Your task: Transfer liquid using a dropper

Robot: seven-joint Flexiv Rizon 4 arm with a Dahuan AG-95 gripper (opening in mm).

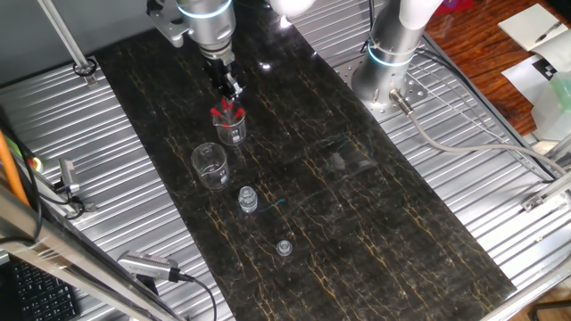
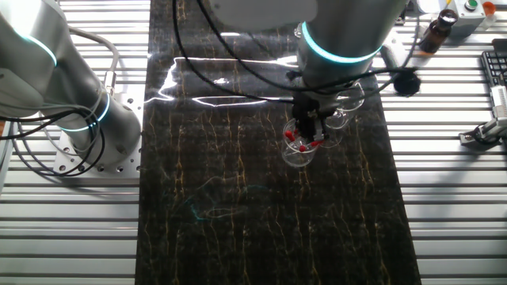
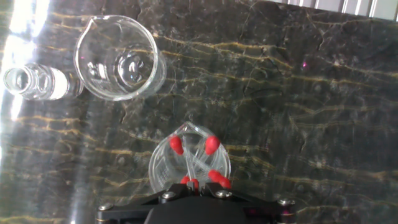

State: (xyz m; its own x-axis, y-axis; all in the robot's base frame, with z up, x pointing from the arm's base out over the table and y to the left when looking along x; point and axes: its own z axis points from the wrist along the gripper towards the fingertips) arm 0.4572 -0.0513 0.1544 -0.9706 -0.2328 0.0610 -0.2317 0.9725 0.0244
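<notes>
1. Dropper (image 3: pixel 190 163) tubes, slim and clear with red bulbs, stand crossed inside the small beaker (image 3: pixel 163 163) on the dark stone-patterned table (image 3: pixel 311 93). The hand view shows about four bulbs, leaning against the rim.

2. Directly above that beaker hangs the gripper (image 3: pixel 200 186), its fingers just above the red bulbs. Their tips are hidden by the hand's own body, so I cannot tell whether the closed jaws are pinching a bulb.

3. Step in hand, as I judge it: picking one dropper out of its holder — the start of the transfer, with no liquid moved yet.

4. The pick calls for closing on a single bulb without catching its neighbours, then a straight lift so the tube clears the rim and does not tip the beaker.

5. Just beside the small beaker stands a larger empty beaker (image 3: pixel 118 59) with a pouring lip, and beyond it a ribbed vial (image 3: pixel 34 83) with an open mouth. One fixed view shows a small cap (image 1: pixel 284 247) lying further along the same line.

6. Main obstacle: the crowded, crossed droppers themselves — the other vessels sit apart from the gripper's path upward.
</notes>
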